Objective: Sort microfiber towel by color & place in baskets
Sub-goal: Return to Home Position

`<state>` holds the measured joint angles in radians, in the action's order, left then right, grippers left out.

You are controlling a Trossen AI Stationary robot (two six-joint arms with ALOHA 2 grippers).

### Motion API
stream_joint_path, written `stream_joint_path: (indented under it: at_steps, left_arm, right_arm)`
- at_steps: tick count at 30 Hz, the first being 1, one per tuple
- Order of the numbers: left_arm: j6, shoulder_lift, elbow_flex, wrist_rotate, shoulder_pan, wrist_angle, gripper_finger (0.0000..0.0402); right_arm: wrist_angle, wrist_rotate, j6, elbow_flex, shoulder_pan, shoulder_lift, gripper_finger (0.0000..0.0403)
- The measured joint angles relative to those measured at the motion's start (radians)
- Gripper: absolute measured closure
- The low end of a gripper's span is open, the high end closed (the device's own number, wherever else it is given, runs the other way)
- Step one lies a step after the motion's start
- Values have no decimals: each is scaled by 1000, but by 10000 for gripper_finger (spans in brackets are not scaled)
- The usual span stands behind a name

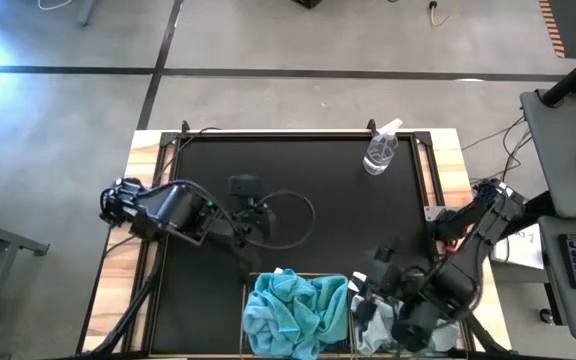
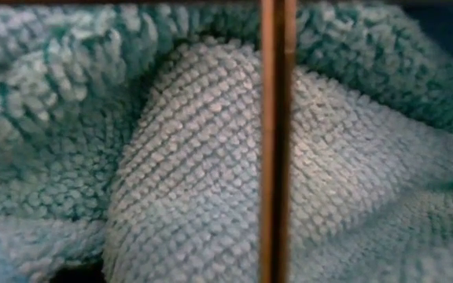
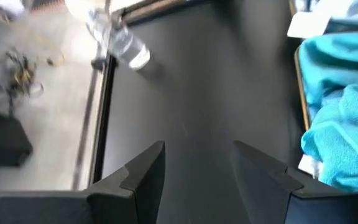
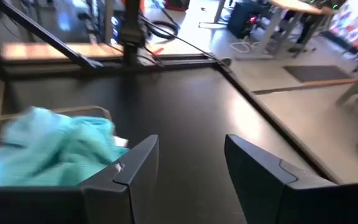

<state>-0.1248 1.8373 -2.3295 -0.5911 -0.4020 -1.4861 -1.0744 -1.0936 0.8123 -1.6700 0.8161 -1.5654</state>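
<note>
Two wire baskets stand side by side at the table's near edge. The left basket (image 1: 247, 300) is heaped with turquoise towels (image 1: 298, 310). The right basket holds pale grey-blue towels (image 1: 373, 327), and my right arm covers most of them. My left gripper (image 3: 197, 149) is open above the bare black mat left of centre (image 1: 256, 215), pointing toward the table's right edge. My right gripper (image 4: 191, 140) is open above the far side of the right basket (image 1: 373, 265), pointing toward the table's left. Neither has anything between its fingers.
A clear spray bottle (image 1: 380, 150) stands near the table's far right corner. Cables loop on the mat by my left arm (image 1: 288, 215). Towel cloth (image 2: 195, 181) behind a basket wire (image 2: 278, 141) fills the low view. The mat's middle (image 1: 338, 220) is bare.
</note>
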Motion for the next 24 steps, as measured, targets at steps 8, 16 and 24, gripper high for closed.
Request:
stream_joint_path:
  at_steps: [8,16,24]
  left_arm:
    - [-102,-69,0,28,38,-85,233]
    - [-113,-145,15,27,36,-85,233]
    - [-143,-303,328,14,36,39,233]
  right_arm:
    - [-124,-11,-56,19,-74,32,223]
    - [-121,-88,-64,174,-87,146,223]
    - [131,-113,-142,455,-88,337,223]
